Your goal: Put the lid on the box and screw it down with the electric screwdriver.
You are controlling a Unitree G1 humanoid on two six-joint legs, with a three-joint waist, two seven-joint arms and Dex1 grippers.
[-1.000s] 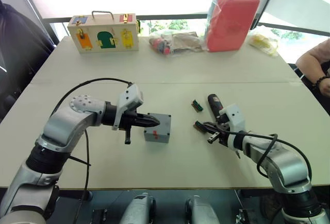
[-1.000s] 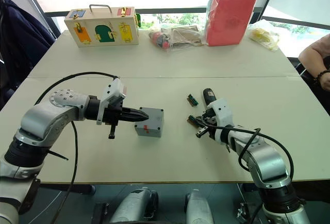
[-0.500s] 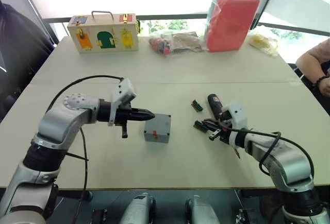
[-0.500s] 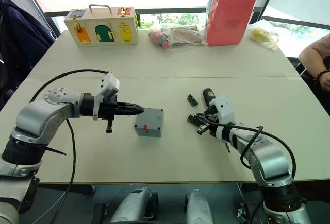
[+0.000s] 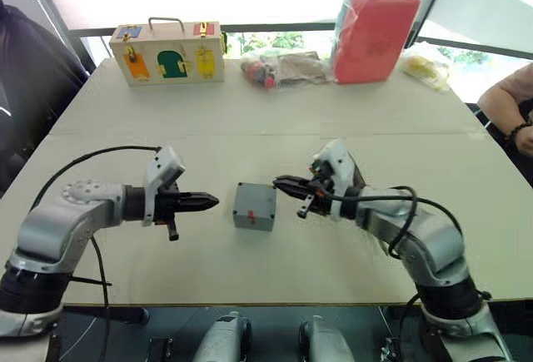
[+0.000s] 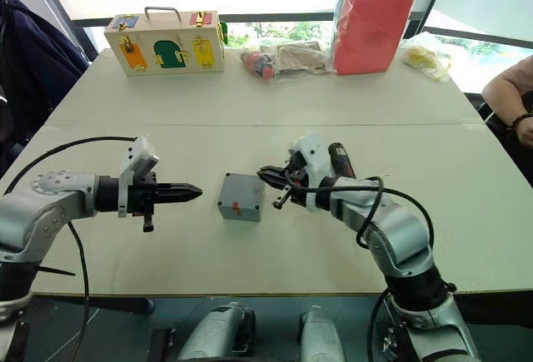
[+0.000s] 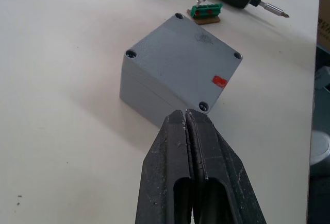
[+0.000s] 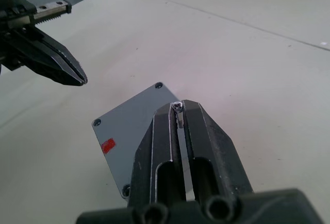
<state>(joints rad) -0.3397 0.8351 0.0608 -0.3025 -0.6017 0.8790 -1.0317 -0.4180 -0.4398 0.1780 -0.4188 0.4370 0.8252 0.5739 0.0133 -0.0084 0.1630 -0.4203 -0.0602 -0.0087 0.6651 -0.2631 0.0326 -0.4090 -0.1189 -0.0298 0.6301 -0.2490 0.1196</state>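
The lid (image 7: 183,49) is judged already seated on the box (image 5: 254,206) mid-table, between the closed, empty left gripper (image 5: 208,201) and the right gripper (image 8: 177,109), pinched on a small screw (image 8: 177,105); beyond, the electric screwdriver (image 6: 341,161) lies unused; screwing is judged outstanding.

box (image 7: 175,69): matt grey plastic, smooth | table (image 5: 275,112): matt pale surface | wooden case (image 5: 166,52): light wood
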